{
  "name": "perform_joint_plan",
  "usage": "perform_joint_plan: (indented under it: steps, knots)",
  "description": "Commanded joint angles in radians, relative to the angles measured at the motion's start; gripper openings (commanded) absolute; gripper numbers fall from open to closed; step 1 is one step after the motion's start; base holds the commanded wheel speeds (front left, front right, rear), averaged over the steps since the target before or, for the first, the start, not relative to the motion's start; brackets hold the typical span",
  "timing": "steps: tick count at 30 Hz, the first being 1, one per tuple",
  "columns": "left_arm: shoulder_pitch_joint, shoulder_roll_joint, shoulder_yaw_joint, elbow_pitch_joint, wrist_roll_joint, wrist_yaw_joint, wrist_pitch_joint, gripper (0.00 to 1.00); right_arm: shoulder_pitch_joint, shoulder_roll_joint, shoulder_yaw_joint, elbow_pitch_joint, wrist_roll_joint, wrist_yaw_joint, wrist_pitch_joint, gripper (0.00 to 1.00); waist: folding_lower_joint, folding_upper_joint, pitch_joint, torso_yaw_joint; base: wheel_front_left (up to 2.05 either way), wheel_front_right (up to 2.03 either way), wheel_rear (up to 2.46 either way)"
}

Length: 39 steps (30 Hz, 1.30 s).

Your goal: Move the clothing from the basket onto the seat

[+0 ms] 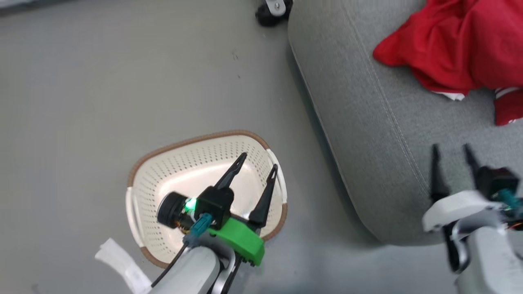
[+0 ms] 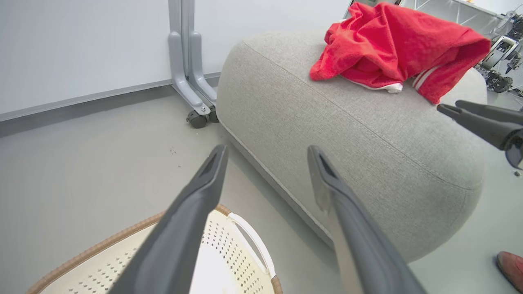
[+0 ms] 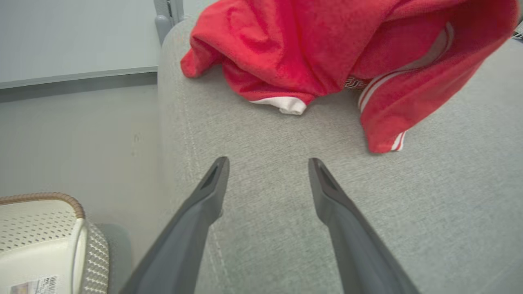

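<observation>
your left end effector [image 1: 259,160] wide open over the cream basket [image 1: 184,143], right end effector [image 1: 451,147] open too above the grey seat [image 1: 367,122], red clothing [image 1: 457,45] heaped on it

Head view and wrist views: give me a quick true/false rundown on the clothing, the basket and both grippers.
1. The clothing lies on the seat. True.
2. The basket holds a red garment. False: what shows of its inside is bare.
3. The right gripper is shut on the clothing. False: it is open over the seat, apart from the clothing.
4. The left gripper is open over the basket. True.
5. The basket stands on the seat. False: it stands on the floor beside the seat.
</observation>
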<state>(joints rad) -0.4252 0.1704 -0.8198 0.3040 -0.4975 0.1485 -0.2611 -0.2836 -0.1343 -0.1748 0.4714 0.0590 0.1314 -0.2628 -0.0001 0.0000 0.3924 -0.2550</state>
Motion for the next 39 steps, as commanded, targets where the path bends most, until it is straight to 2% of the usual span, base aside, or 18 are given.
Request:
perform_joint_plan:
  steps: [1,5,9,16,19,26,36,39]
  knots:
    - [0.053,-0.008,0.037,-0.002,0.016,0.007,-0.005,1.0,0.034,0.011,0.051,-0.016,0.025,-0.001,-0.003,1.0,0.0001,0.0,-0.159,0.111,0.0,0.0,0.0]
    - [0.162,-0.041,0.169,-0.023,0.049,0.009,-0.004,1.0,0.089,0.023,0.19,-0.055,0.08,-0.001,-0.003,1.0,0.0001,0.0,-0.236,0.169,0.0,0.0,0.0]
    - [0.273,-0.071,0.314,-0.053,0.088,0.005,-0.004,1.0,0.124,0.023,0.281,-0.108,0.133,-0.001,-0.003,1.0,0.0001,0.0,-0.315,0.219,0.0,0.0,0.0]
    - [0.417,-0.107,0.514,-0.143,0.165,-0.028,-0.004,1.0,0.166,0.007,0.324,-0.201,0.17,-0.001,-0.003,1.0,0.0001,0.0,-0.405,0.259,0.0,0.0,0.0]
    - [0.458,-0.114,0.573,-0.214,0.206,-0.059,-0.005,1.0,0.187,0.005,0.316,-0.249,0.161,-0.001,-0.003,1.0,0.0001,0.0,-0.43,0.27,0.0,0.0,0.0]
    - [0.554,-0.119,0.618,-0.345,0.295,-0.112,-0.003,1.0,0.276,0.022,0.263,-0.357,0.13,-0.001,-0.003,1.0,0.0001,0.0,-0.47,0.274,0.0,0.0,0.0]
    - [0.635,-0.119,0.612,-0.365,0.322,-0.098,-0.003,1.0,0.394,0.047,0.238,-0.409,0.123,-0.001,-0.003,1.0,0.0001,0.0,-0.485,0.264,0.0,0.0,0.0]
    - [0.641,-0.119,0.611,-0.356,0.329,-0.111,-0.003,1.0,0.408,0.048,0.243,-0.407,0.12,-0.001,-0.003,1.0,0.0001,0.0,-0.485,0.258,0.0,0.0,0.0]
